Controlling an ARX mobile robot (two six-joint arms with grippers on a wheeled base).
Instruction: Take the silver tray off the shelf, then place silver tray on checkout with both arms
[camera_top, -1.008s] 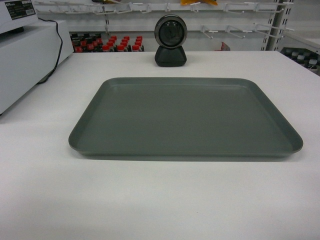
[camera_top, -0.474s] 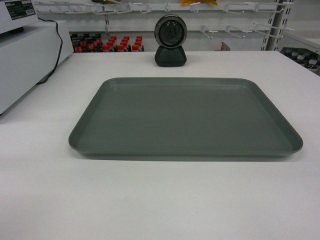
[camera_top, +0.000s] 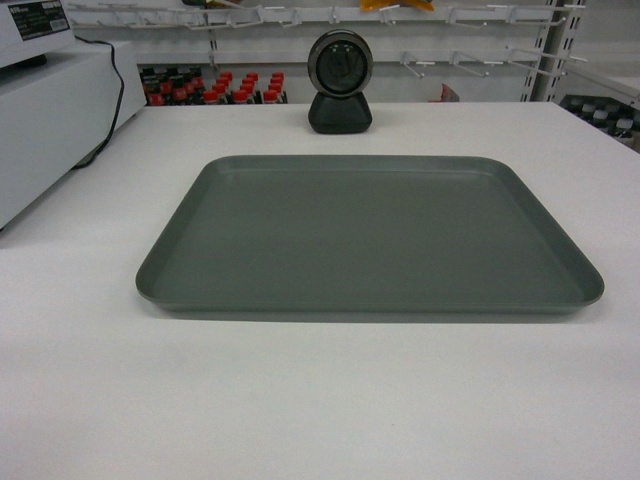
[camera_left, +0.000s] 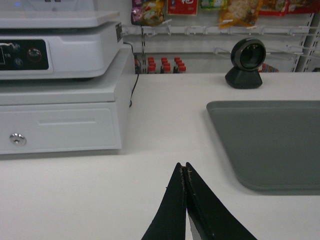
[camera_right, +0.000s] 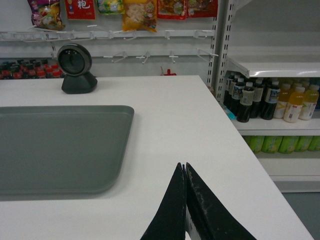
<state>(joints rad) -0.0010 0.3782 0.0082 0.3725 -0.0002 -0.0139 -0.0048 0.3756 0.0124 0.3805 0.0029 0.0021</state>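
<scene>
Resting flat on the checkout (camera_top: 90, 400), the silver tray (camera_top: 370, 235) lay forward of both grippers, a placement that suggested the set-down step was complete. It sat ahead and to the right of the left gripper (camera_left: 184, 170), and ahead and to the left of the right gripper (camera_right: 183, 170). Neither gripper touched it; each hovered with fingers pressed together, holding nothing, which was consistent with release. The tray appeared dull dark grey, rectangular, with rounded corners and a low raised rim, and was empty. The black scanner (camera_top: 340, 82) stood beyond its far edge.
</scene>
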